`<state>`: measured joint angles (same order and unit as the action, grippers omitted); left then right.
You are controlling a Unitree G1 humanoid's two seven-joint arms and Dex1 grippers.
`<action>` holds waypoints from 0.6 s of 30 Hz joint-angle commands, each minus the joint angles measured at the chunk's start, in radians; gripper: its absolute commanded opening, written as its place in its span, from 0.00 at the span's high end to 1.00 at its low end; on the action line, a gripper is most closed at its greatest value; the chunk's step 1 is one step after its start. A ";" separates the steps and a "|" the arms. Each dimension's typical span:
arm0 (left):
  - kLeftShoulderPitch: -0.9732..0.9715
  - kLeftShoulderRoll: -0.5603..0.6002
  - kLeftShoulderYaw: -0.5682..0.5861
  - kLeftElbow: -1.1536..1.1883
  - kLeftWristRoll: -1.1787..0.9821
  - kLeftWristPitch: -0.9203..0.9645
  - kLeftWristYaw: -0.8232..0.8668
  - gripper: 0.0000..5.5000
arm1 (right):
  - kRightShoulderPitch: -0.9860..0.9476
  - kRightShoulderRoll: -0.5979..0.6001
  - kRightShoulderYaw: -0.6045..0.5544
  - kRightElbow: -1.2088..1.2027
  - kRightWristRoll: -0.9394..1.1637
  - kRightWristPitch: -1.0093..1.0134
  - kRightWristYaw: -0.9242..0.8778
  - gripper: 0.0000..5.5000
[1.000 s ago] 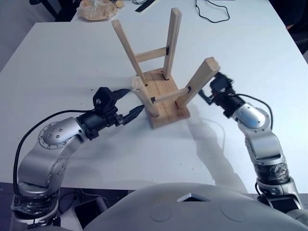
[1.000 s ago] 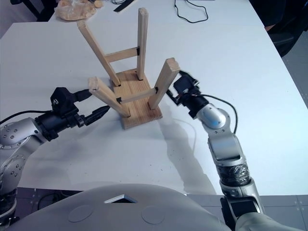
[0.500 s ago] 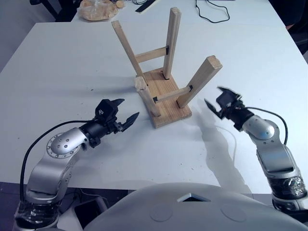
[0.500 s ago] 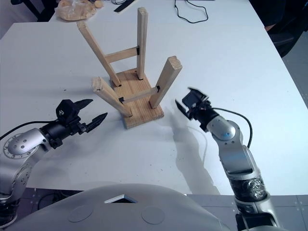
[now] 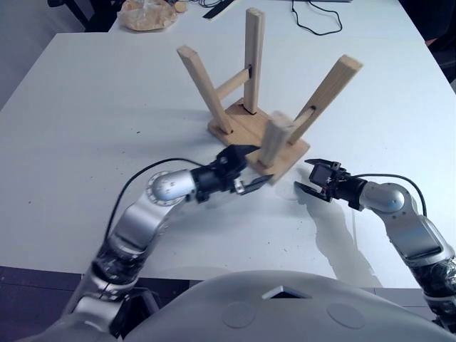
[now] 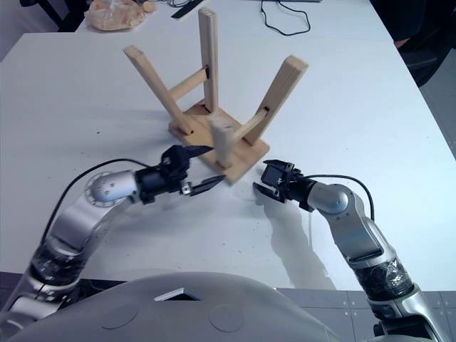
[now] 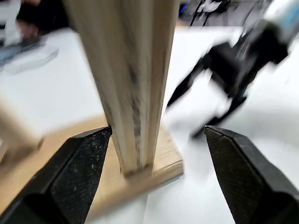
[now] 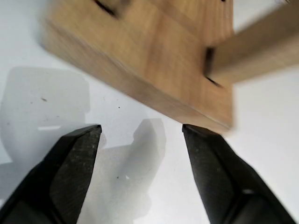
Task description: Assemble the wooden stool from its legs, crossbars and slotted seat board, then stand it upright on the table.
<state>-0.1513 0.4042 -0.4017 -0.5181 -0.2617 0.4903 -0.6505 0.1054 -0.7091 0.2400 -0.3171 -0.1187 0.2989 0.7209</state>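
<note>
The wooden stool stands upside down on the white table [image 5: 92,121], its slotted seat board [image 5: 244,132] flat and several legs pointing up, joined by crossbars [image 5: 232,85]. My left gripper [image 5: 263,164] is open, its fingers either side of the short front leg [image 5: 275,137]; in the left wrist view that leg [image 7: 133,84] stands between the fingertips [image 7: 79,177], the left one pushing against it. My right gripper [image 5: 302,175] is open just off the board's front right corner, low over the table. In the right wrist view the board's edge [image 8: 154,70] lies beyond the open fingers [image 8: 70,172].
A bag of rolls [image 5: 146,13] sits at the table's far left corner. Black cables [image 5: 313,18] trail along the far edge. The table's right edge [image 5: 442,78] lies past the right arm.
The stool has turned and shifted slightly to the right. My left gripper swung right to straddle the front leg. My right gripper dropped lower and came in toward the board's front corner.
</note>
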 commanded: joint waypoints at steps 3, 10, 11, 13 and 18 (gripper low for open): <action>-0.009 -0.033 -0.044 0.058 0.076 -0.027 0.040 0.33 | -0.025 -0.015 -0.037 0.196 -0.025 -0.023 -0.034 0.42; 0.199 0.187 0.272 0.189 0.042 -0.154 -0.025 0.33 | -0.084 0.051 -0.087 0.314 -0.048 -0.067 -0.186 0.42; 0.202 0.206 0.319 0.244 0.038 -0.192 -0.034 0.33 | -0.085 0.067 -0.084 0.310 -0.047 -0.066 -0.203 0.42; 0.173 0.215 0.397 0.379 0.035 -0.255 -0.029 0.33 | -0.086 0.097 -0.079 0.302 -0.049 -0.062 -0.228 0.42; -0.053 0.138 0.448 0.791 0.102 -0.445 0.077 0.33 | -0.087 0.151 -0.054 0.294 -0.060 -0.053 -0.258 0.42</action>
<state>-0.0897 0.5854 0.0455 0.1132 -0.2008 0.1378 -0.6156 -0.0025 -0.5845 0.1550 -0.0369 -0.1656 0.2139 0.4556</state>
